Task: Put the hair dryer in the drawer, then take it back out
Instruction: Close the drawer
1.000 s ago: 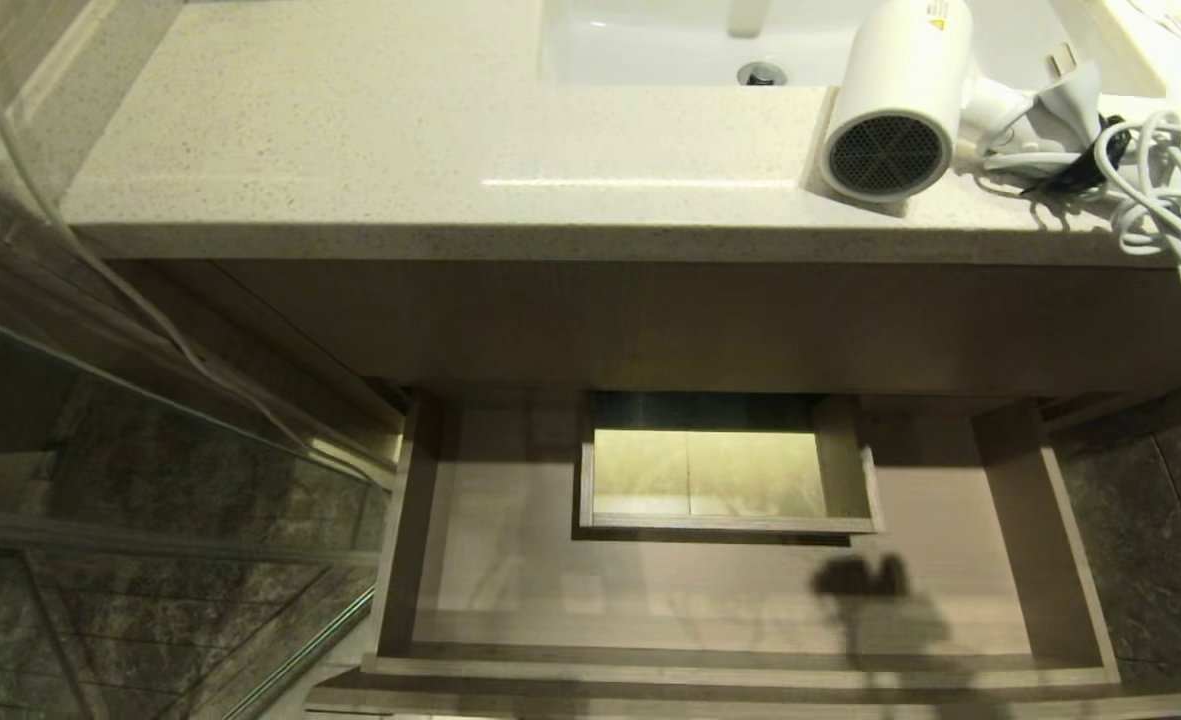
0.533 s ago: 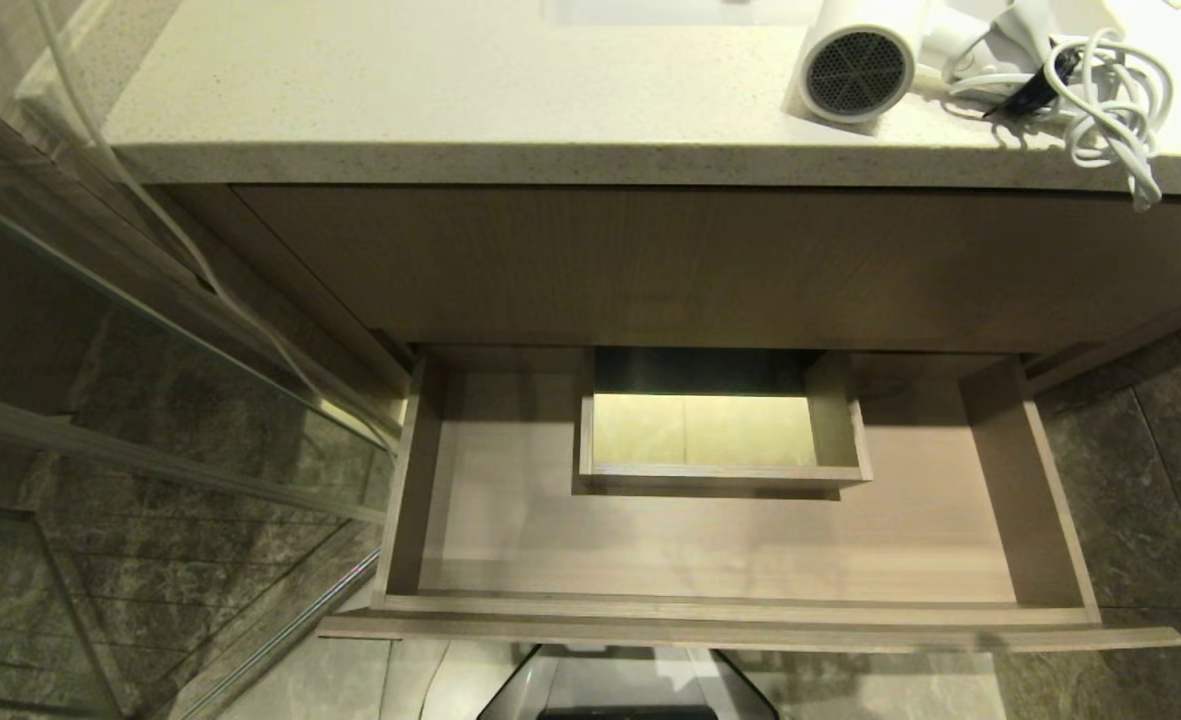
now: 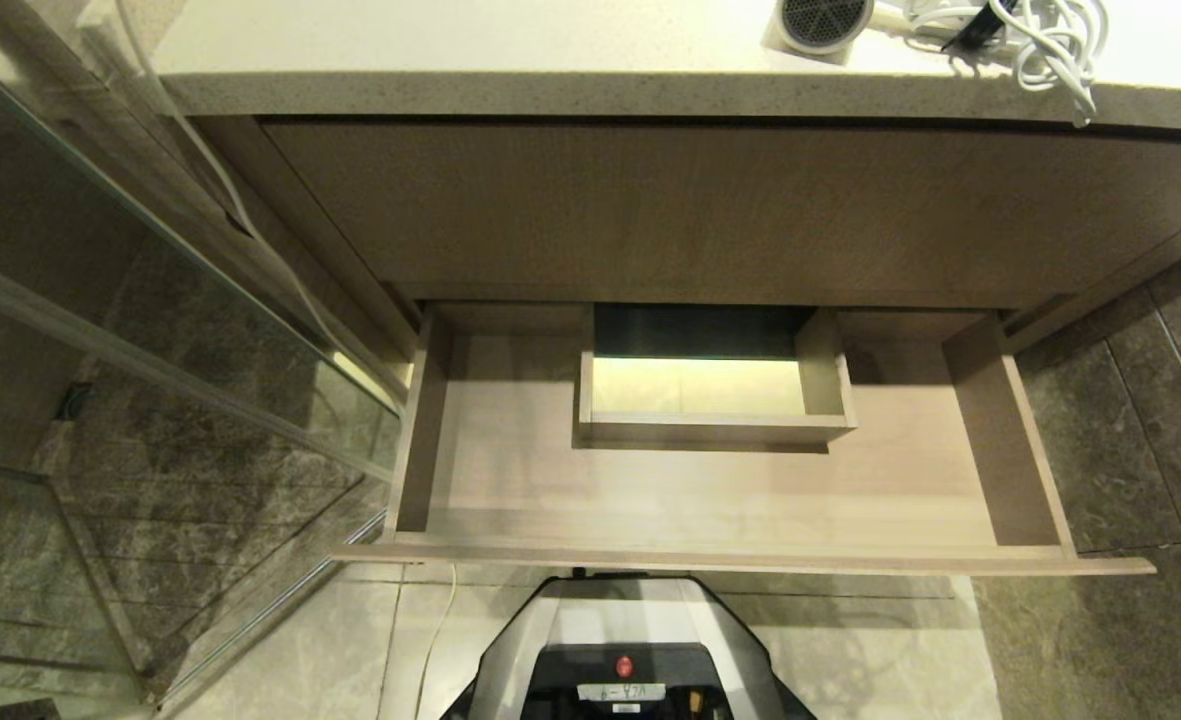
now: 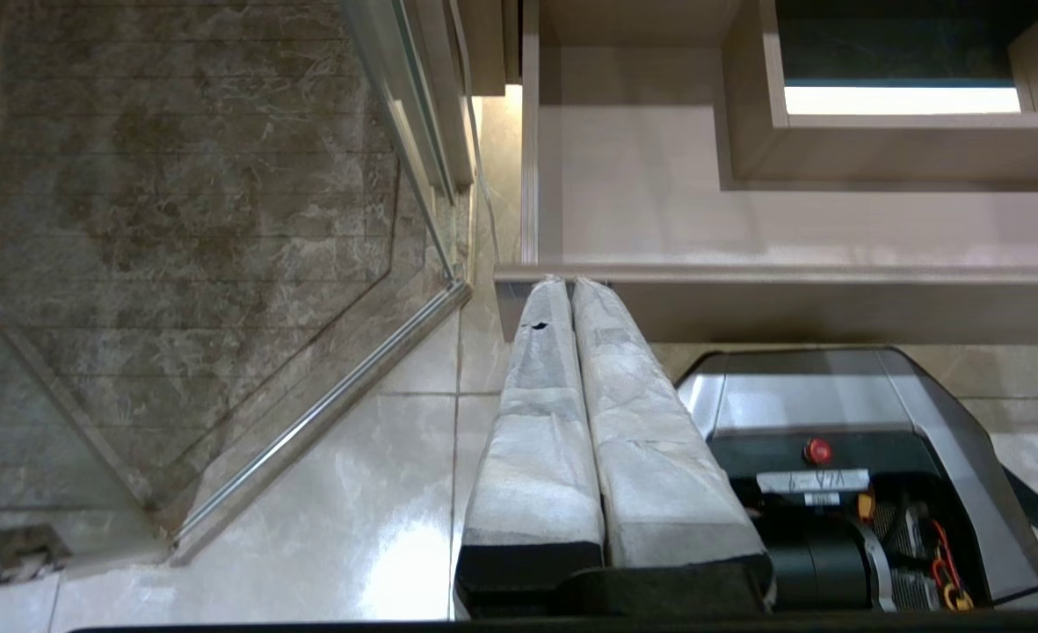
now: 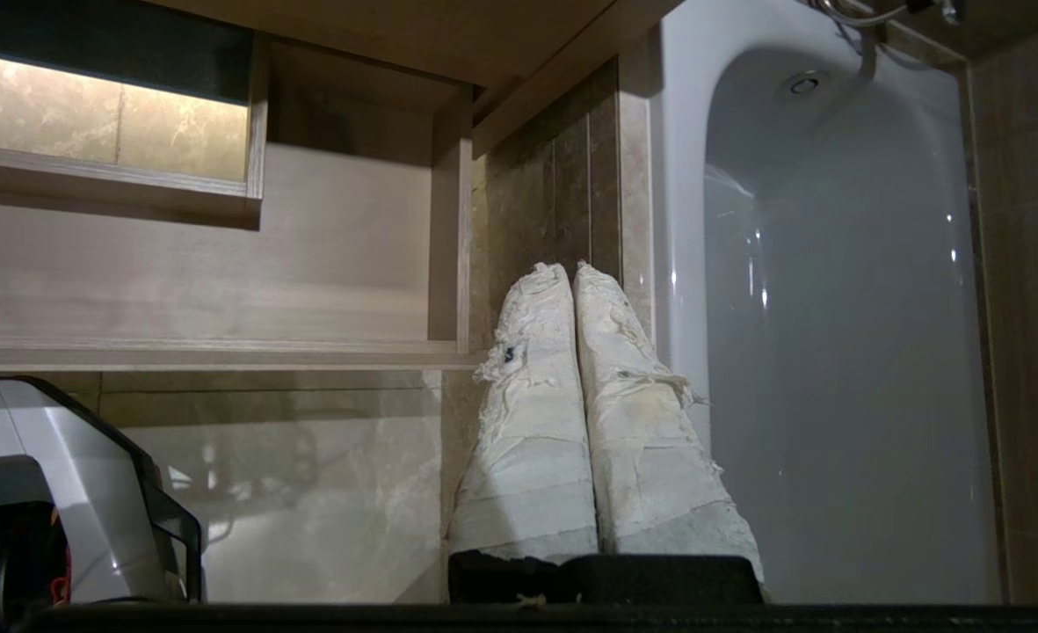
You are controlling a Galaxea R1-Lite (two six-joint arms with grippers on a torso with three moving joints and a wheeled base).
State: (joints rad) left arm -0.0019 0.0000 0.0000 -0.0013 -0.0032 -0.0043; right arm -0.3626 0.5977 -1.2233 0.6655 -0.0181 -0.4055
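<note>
While the drawer (image 3: 730, 500) stands open, nothing is gripped.
Right gripper (image 5: 571, 274), pressed together and holding nothing, must rise to the hair dryer (image 3: 816, 20) far above its fingers.

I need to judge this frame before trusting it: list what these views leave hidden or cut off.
- Hair dryer, head view: the top edge cuts off all but its grille end; handle and print unseen.
- Cord, head view: partly cut off by the same edge; plug not made out.
- Drawer, head and right wrist views: its front face is turned away, seen edge-on.
- Left gripper and right gripper: outside the head view, seen only from the wrist views, both shut and empty.
</note>
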